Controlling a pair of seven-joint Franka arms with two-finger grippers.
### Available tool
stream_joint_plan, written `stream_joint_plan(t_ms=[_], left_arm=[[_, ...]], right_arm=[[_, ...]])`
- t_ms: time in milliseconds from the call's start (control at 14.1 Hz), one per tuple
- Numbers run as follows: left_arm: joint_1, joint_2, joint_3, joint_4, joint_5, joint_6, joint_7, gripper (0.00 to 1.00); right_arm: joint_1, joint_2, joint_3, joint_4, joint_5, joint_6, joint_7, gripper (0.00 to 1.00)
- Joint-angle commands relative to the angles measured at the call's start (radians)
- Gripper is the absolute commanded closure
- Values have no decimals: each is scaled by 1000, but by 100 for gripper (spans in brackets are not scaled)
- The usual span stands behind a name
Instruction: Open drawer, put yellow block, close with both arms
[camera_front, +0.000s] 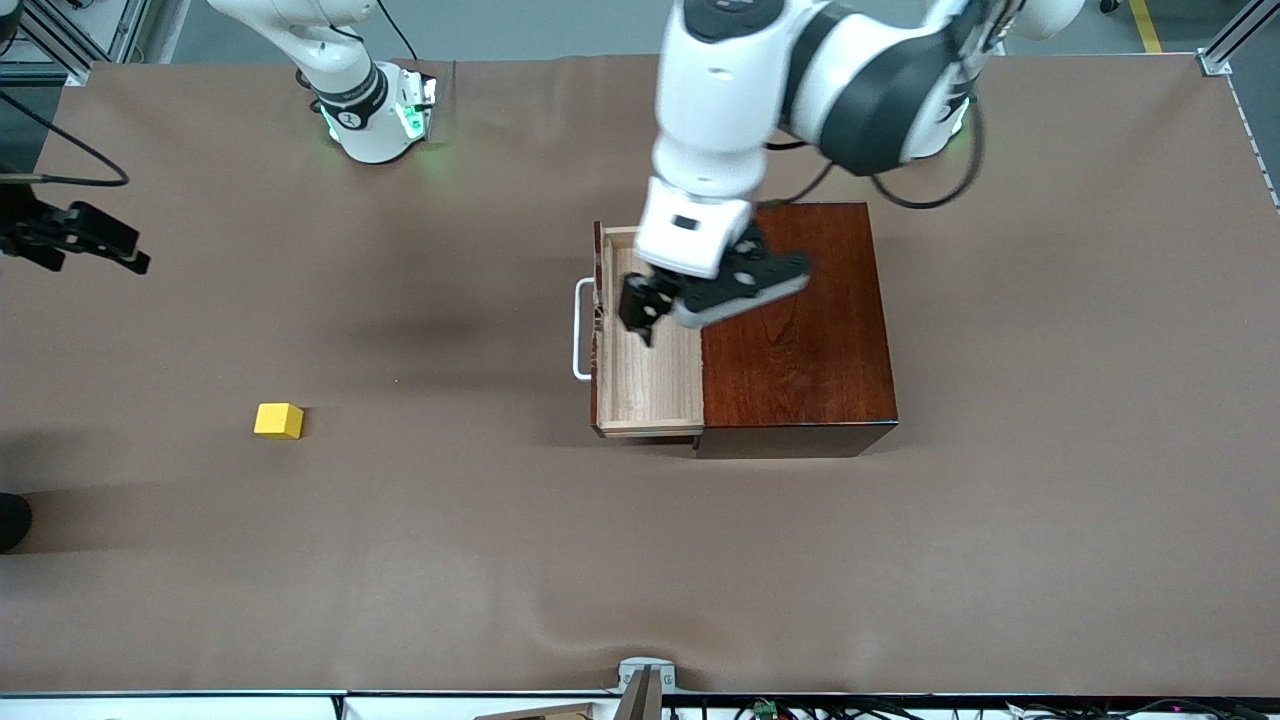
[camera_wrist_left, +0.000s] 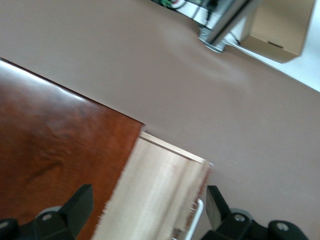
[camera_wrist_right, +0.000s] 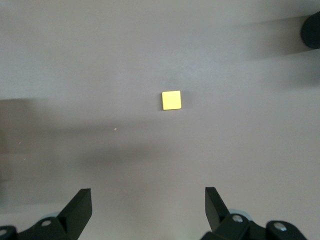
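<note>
Over the drawer (camera_front: 648, 345), left claw (camera_front: 640, 312) spread wide, empty.

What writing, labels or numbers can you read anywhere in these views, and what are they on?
None can be read.
Right arm's base: a small dark mark on its band, too small to read.
Wooden box, drawer, yellow block: plain, no text.
Cardboard box off the table's edge in the left wrist view: no print showing.
</note>
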Motion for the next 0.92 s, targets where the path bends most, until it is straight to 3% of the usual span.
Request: stream_joint_plan(t_ms=[0, 711, 853], left_arm=[[65, -66, -9, -43, -19, -98, 84, 0], [422, -319, -14, -306, -105, -141, 543, 0], [487, -360, -14, -354, -109, -141, 659, 0]], right_arm=[[-47, 52, 13, 28, -14, 41, -68, 0], [-30, 386, 13, 8, -40, 341, -79, 0], [-30, 416, 13, -67, -74, 438, -79, 0]])
